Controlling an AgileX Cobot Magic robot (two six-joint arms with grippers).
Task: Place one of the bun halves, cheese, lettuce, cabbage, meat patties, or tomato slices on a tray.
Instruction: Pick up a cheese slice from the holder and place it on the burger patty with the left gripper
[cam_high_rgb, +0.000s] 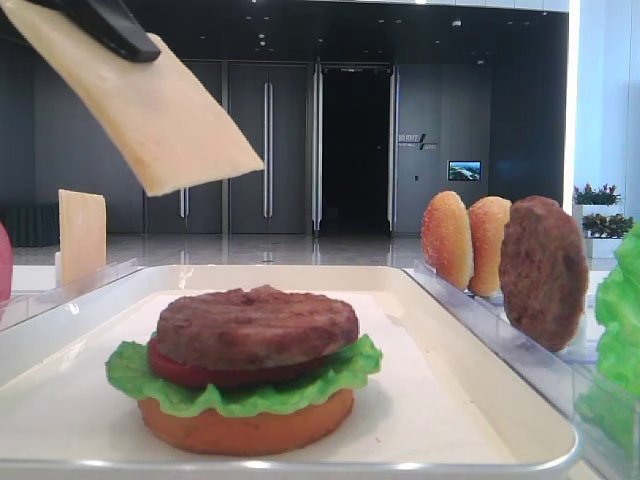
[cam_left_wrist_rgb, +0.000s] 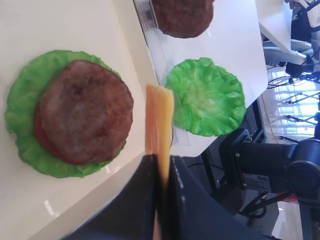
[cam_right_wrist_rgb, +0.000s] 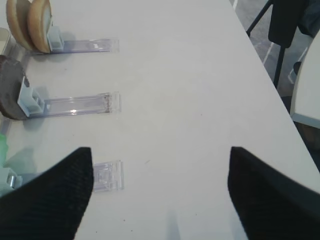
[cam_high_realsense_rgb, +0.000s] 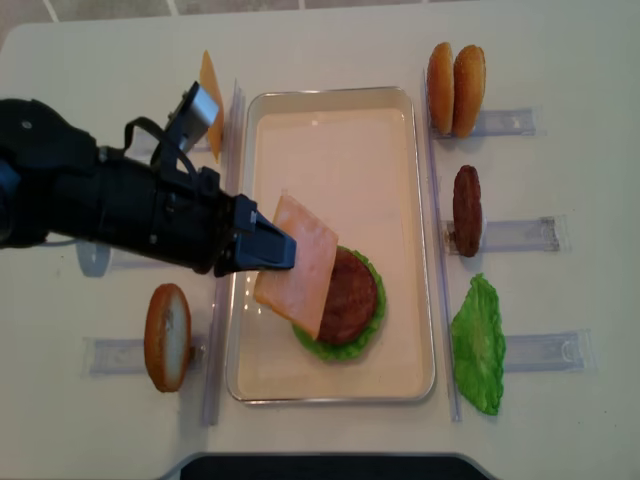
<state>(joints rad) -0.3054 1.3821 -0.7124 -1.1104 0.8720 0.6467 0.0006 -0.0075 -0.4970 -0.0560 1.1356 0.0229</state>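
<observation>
My left gripper (cam_high_realsense_rgb: 270, 248) is shut on a pale yellow-orange cheese slice (cam_high_realsense_rgb: 300, 265), which hangs tilted over the white tray (cam_high_realsense_rgb: 330, 110), beside and partly above the stack. The stack has a meat patty (cam_high_rgb: 255, 325) on top, then a tomato slice (cam_high_rgb: 180, 368), lettuce (cam_high_rgb: 250, 385) and a flat bun half (cam_high_rgb: 245, 425). In the left wrist view the cheese (cam_left_wrist_rgb: 159, 125) stands edge-on between the fingers of the left gripper (cam_left_wrist_rgb: 161, 162). My right gripper (cam_right_wrist_rgb: 160, 170) stands open over bare table with nothing between its fingers.
Clear racks flank the tray. On the right stand two bun halves (cam_high_realsense_rgb: 455, 88), a patty (cam_high_realsense_rgb: 467, 210) and a lettuce leaf (cam_high_realsense_rgb: 478, 345). On the left stand another cheese slice (cam_high_realsense_rgb: 210, 105) and a bun half (cam_high_realsense_rgb: 168, 337).
</observation>
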